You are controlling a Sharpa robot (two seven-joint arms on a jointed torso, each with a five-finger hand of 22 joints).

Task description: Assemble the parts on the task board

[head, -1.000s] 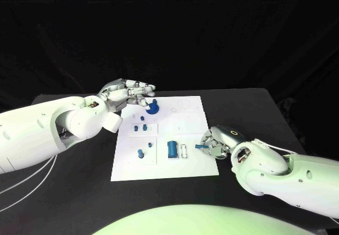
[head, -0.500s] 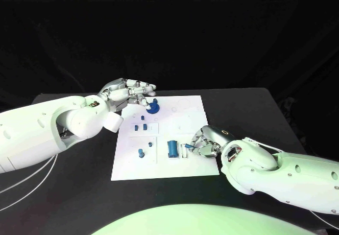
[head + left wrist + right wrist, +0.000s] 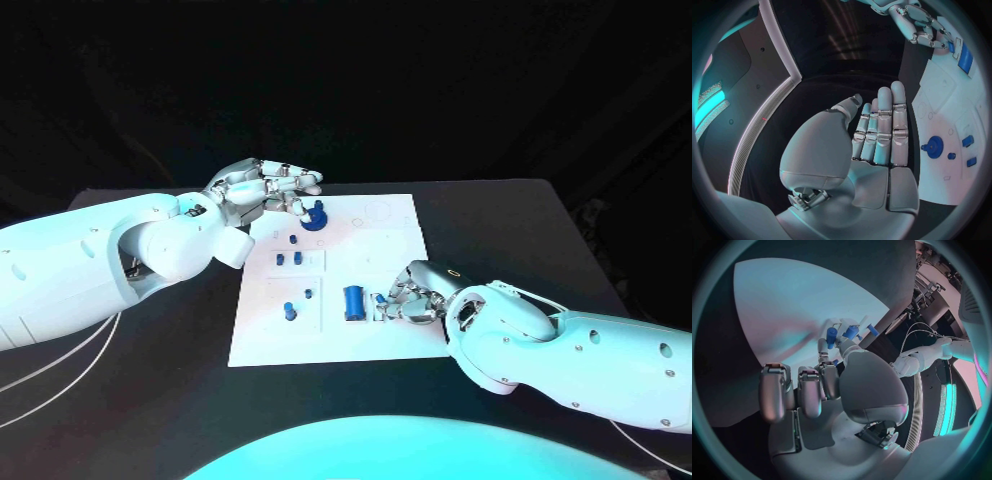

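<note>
The white task board point(image 3: 389, 335) lies mid-counter point(image 3: 534, 220), with bare black surface on every side. The left hand point(image 3: 267, 190) hovers at the board's far left corner, fingers straight and together, holding nothing, just beside a round blue part point(image 3: 315, 220). The right hand point(image 3: 411, 300) sits over the board's near right area, pinching a small blue peg point(image 3: 381, 298) next to the blue cylinder point(image 3: 352, 302).

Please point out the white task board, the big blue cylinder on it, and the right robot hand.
task board point(image 3: 389, 345), head view, bare white surface near its front edge.
blue cylinder point(image 3: 352, 302), head view, middle of its body.
right robot hand point(image 3: 408, 298), head view, middle of the silver hand.
</note>
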